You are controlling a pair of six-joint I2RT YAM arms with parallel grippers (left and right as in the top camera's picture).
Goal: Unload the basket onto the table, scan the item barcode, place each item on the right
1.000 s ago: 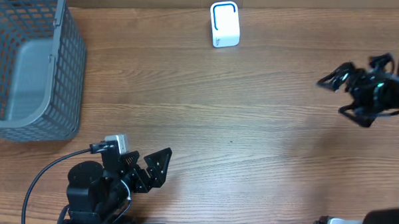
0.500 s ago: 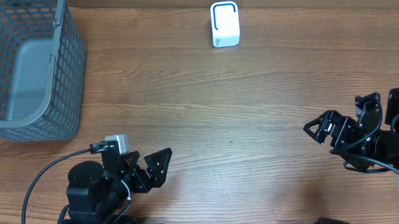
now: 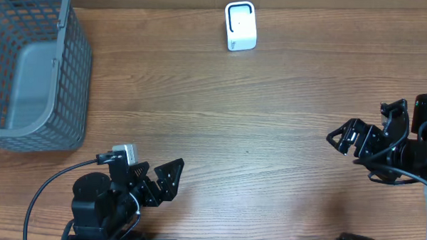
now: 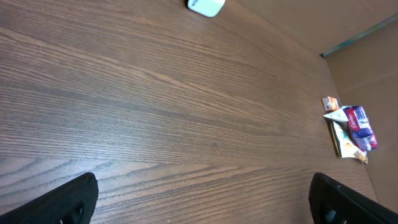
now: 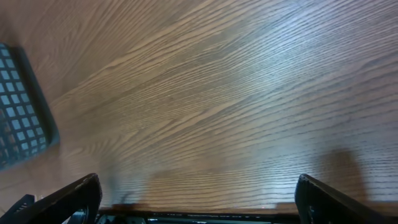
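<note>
Bench (image 3: pixel 257 100): brown wood-grain surface that fills the overhead view and carries everything listed below.

Basket (image 3: pixel 73 72): grey mesh basket with upright walls, standing at the bench's far left. One corner of it shows at the left edge of the right wrist view.

Left gripper (image 3: pixel 156 179): black, low at the near edge of the bench, left of centre, with a cable looping away to its left. Its fingers (image 4: pixel 68 202) appear in the left wrist view only as dark tips at the two bottom corners. They are spread wide, with bare wood between them, and they grip nothing.

Right gripper (image 3: pixel 366 136): black, at the right side of the bench, pointing toward the centre. In the right wrist view its fingers (image 5: pixel 71 196) sit at the two bottom corners, fully parted over bare wood, holding nothing.

Scanner (image 3: pixel 240 26): small white block with a blue-outlined face, standing at the far edge of the bench near the middle. It is well apart from both grippers.

Items (image 4: pixel 349 129): a small cluster of packets in red, blue, white and yellow. They lie flat by the right edge of the bench in the left wrist view. No fingers touch them, and no barcode can be made out.
</note>
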